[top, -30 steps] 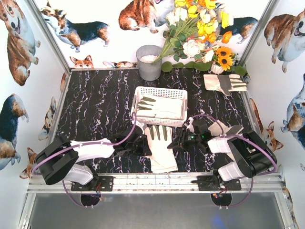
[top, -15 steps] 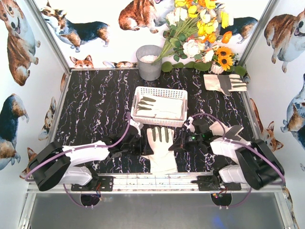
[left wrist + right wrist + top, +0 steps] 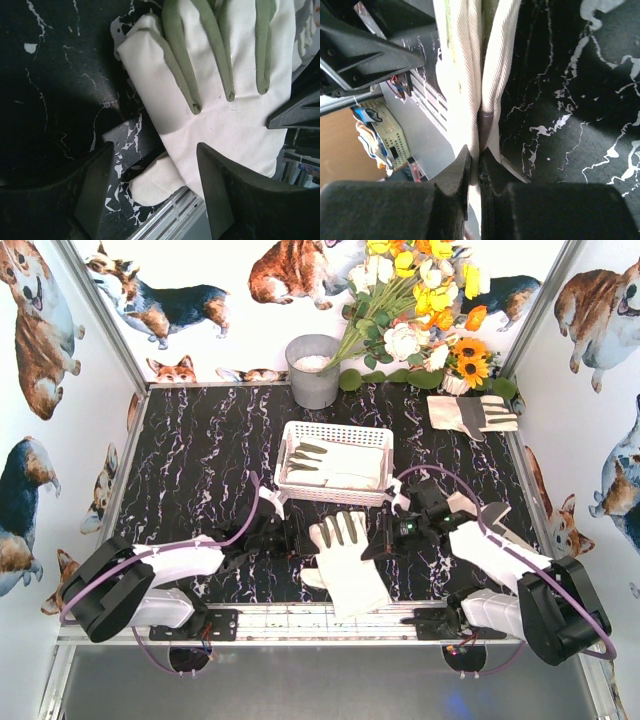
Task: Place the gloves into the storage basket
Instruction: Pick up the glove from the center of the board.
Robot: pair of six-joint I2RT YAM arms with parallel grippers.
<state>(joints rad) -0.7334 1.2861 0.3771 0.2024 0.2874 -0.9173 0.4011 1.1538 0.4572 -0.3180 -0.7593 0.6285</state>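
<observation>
A cream glove [image 3: 345, 562] with grey-green finger patches lies skewed near the front edge, between both arms. My right gripper [image 3: 380, 543] is shut on its right edge, and the fabric fold [image 3: 470, 75] is pinched between the jaws of this gripper [image 3: 479, 156]. My left gripper [image 3: 287, 540] stands open beside the glove's left side. In the left wrist view the glove [image 3: 225, 75] fills the upper right and its thumb lies between the spread jaws of that gripper [image 3: 155, 148]. The white storage basket [image 3: 337, 431] holds another glove [image 3: 332, 466]. A third glove [image 3: 472, 413] lies at the back right.
A grey metal bucket [image 3: 313, 370] stands behind the basket, with a bunch of flowers [image 3: 420, 310] to its right. The metal front rail [image 3: 320, 618] runs just below the glove's cuff. Printed walls enclose the black marble table [image 3: 200, 450].
My left gripper has opened and let go of the glove. The right gripper has shut on the glove's right edge and pulled it askew, cuff swinging right.
</observation>
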